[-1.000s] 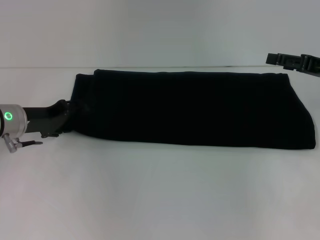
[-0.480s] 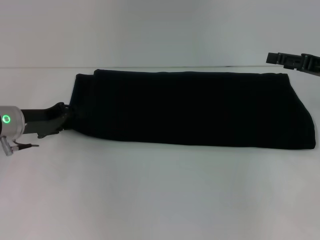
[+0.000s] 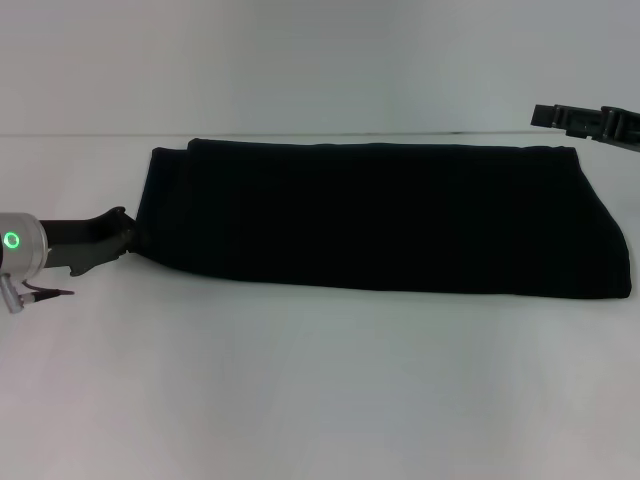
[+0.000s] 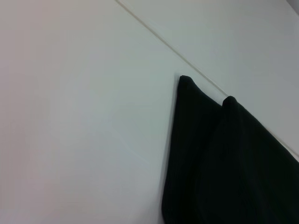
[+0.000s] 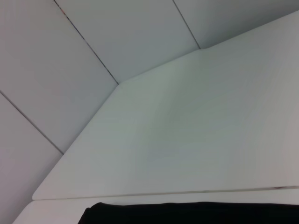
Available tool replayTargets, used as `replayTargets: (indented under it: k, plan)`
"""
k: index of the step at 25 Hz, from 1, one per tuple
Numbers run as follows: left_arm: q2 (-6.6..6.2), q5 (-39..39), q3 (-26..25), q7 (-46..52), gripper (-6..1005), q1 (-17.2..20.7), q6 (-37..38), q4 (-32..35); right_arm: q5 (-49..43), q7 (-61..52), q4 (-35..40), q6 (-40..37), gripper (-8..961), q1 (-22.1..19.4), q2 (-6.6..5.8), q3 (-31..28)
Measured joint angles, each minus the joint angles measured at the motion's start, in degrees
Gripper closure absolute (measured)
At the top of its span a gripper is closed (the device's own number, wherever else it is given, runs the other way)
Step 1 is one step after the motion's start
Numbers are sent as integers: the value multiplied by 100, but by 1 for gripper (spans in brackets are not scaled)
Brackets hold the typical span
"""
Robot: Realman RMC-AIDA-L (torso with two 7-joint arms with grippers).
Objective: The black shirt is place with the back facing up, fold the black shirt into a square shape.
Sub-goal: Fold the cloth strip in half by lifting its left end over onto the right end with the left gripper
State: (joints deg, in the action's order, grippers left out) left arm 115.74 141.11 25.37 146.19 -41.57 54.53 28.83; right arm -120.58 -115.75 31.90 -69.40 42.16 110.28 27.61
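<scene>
The black shirt point(image 3: 390, 215) lies folded into a long band across the white table point(image 3: 300, 380), with no lettering showing. My left gripper point(image 3: 122, 232) is low at the band's near left corner, right against its edge. The left wrist view shows that left end of the shirt point(image 4: 215, 158) with two layered corners. My right gripper point(image 3: 575, 120) hangs in the air above the band's far right corner, apart from the cloth. The right wrist view shows only a strip of the shirt point(image 5: 187, 213) at the picture's lower edge.
A seam in the table runs just behind the shirt, with more white table beyond it. Bare white table surface lies in front of the band.
My left arm has barely moved, its gripper closing at the shirt's left edge. The shirt and my right arm have not moved.
</scene>
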Motion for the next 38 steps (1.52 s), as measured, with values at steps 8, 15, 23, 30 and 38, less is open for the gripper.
replayTargets:
  k: [8,15,23,30,38]
  plan:
    - [29,13,-6,-157,900,83,27,127,0,21,-2,28,89,4,26,-1]
    - [69,-49,-171,-436,948,602,541,770,69,8,-17,316,88,28,182,-7]
    - [-125,-6,-1033,-519,948,1372,1313,1849,350,25,-74,500,88,60,257,-6]
    - [-277,-1484,-1259,-906,948,892,3223,1892,644,261,-60,619,89,-144,258,-23]
    - [427,-2479,414,-1491,947,-1019,2653,162,889,515,-8,267,88,-625,12,-43]
